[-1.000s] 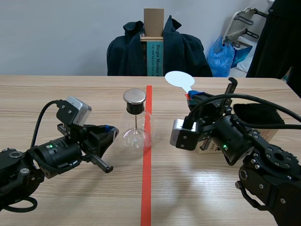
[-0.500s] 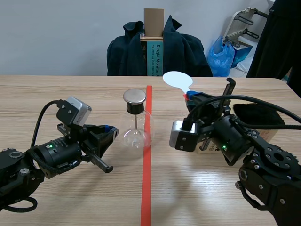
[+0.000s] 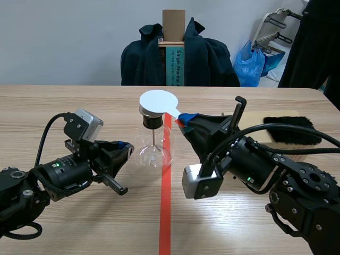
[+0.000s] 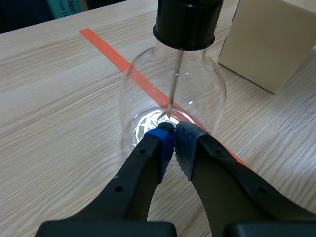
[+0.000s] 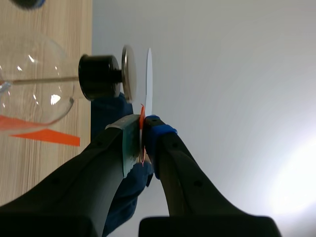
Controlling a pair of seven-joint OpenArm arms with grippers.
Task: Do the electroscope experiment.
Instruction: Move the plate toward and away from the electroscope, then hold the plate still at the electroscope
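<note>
The left claw (image 3: 126,151), lying low on the wooden surface (image 3: 58,101), has its fingers pressed together on nothing, their tips just short of the base of the glass flask (image 3: 154,146). The flask stands upright beside the tape line. A white disc (image 3: 158,101) hangs just above the flask's metal cap (image 5: 127,69), very close to it. The right claw (image 3: 185,118) is clamped on the disc's handle. Further right, a box (image 3: 319,147) carries a black furry pad (image 3: 292,129).

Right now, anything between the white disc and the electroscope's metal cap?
Nothing visible. The right hand holds the white disc just off the metal cap, with only a thin open gap between them.
</note>
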